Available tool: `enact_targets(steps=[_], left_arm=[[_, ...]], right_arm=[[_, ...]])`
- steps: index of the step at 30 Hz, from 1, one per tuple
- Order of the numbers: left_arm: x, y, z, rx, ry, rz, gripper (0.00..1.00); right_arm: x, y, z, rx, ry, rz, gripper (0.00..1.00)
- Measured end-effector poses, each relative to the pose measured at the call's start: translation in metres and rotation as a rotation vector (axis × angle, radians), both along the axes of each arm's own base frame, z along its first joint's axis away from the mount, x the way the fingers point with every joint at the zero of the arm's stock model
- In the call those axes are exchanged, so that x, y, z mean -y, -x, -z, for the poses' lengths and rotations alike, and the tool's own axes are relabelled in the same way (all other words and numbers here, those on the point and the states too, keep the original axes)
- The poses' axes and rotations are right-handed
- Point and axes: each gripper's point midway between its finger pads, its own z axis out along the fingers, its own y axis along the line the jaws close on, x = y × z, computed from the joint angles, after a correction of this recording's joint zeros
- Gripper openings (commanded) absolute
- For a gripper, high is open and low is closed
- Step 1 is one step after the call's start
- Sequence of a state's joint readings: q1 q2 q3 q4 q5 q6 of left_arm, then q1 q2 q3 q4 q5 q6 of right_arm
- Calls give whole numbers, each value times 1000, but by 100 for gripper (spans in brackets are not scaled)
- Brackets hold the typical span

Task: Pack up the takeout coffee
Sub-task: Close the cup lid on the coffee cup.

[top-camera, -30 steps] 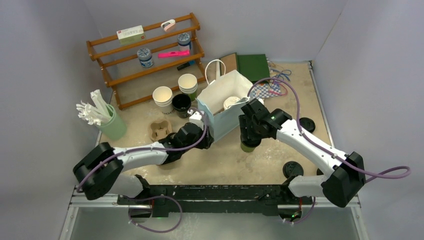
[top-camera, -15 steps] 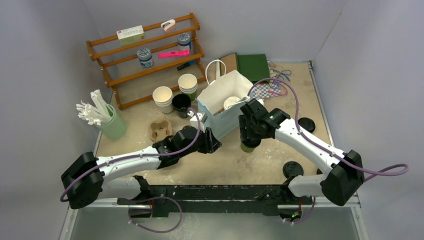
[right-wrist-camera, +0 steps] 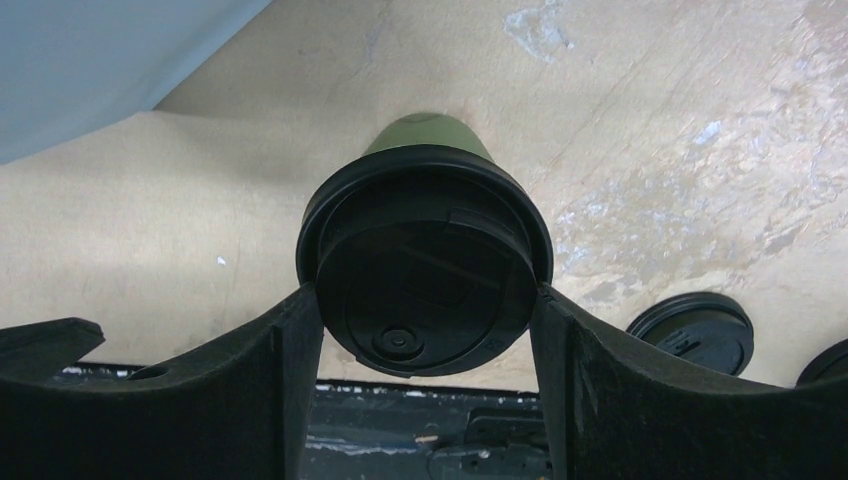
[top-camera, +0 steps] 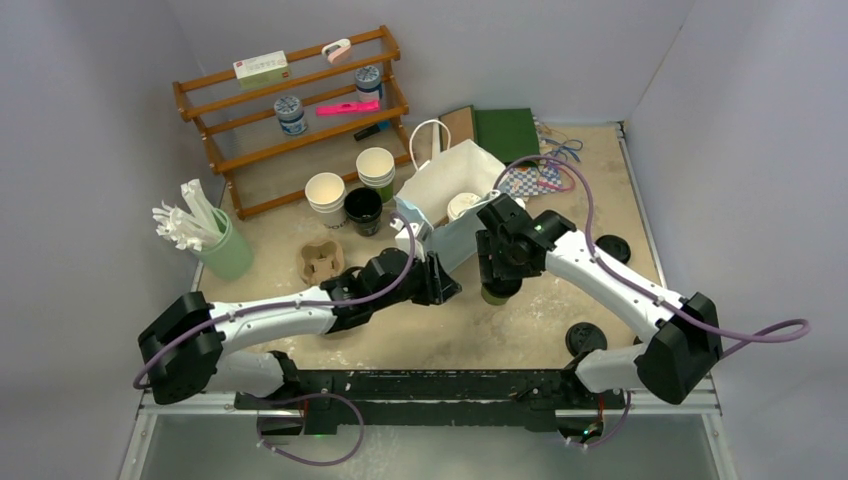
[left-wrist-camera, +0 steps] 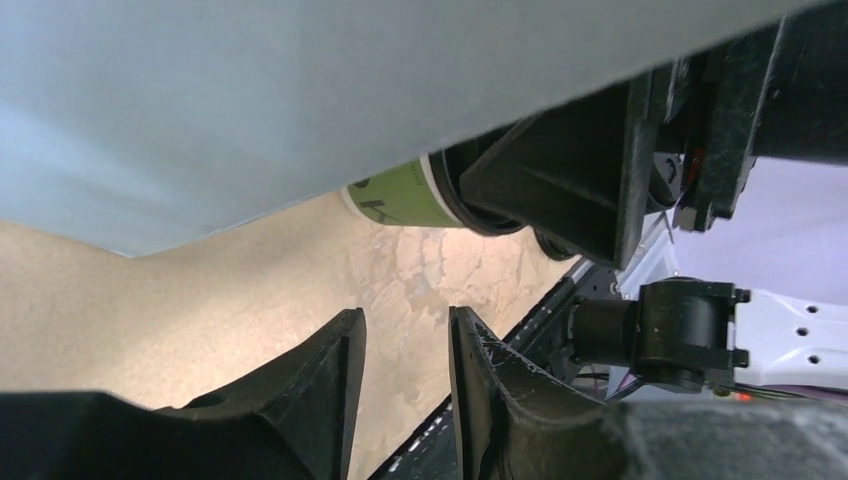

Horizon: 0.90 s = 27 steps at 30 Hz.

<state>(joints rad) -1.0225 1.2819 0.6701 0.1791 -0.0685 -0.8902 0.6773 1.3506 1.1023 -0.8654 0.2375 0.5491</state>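
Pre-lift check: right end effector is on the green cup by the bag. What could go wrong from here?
1. The right end effector pinches the green cup only at its black lid; the lid could pop off on lifting.
2. The left end effector has nothing between its fingers, so the bag looks unheld; the cup may snag its rim and tip it.
3. A white-lidded cup already sits in the bag; the new cup may land on it.

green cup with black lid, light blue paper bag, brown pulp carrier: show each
green paper cup with black lid (right-wrist-camera: 425, 270), right wrist view, lid centre
light blue paper bag (top-camera: 440, 180), top view, inner wall
brown pulp carrier (top-camera: 320, 262), top view, middle
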Motion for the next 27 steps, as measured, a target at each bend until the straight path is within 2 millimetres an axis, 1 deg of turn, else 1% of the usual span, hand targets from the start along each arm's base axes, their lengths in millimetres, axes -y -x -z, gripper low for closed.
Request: enact_targets(steps=[2,4,7,10,13,16,19,23,27], left_arm=[[5,-1,-4,-6,14,5,36],[9,-2,-9,-4,32,8,36],[17,-5,-18,0,66,11,34],[23,-7,-23,-1,93,10,32],[32,-11,-24,-5,109,11,32],[41,-16,-25,-2,116,13,32],[45,-19,-26,3,124,12,32],[49,-20,-23,4,129,18,31],[50,-21,-20,-2,128,30,31]], right_arm=[[0,5,-2,-20,-2,-5,54],[2,15,-4,-52,-10,-13,53],[7,37,-6,-118,-24,-28,53],[15,63,-1,-208,-27,-41,53],[20,76,4,-264,-8,-44,52],[21,76,5,-272,4,-39,49],[21,71,2,-250,7,-27,48],[12,58,-10,-199,-24,-17,48],[3,52,-24,-171,-66,-17,50]])
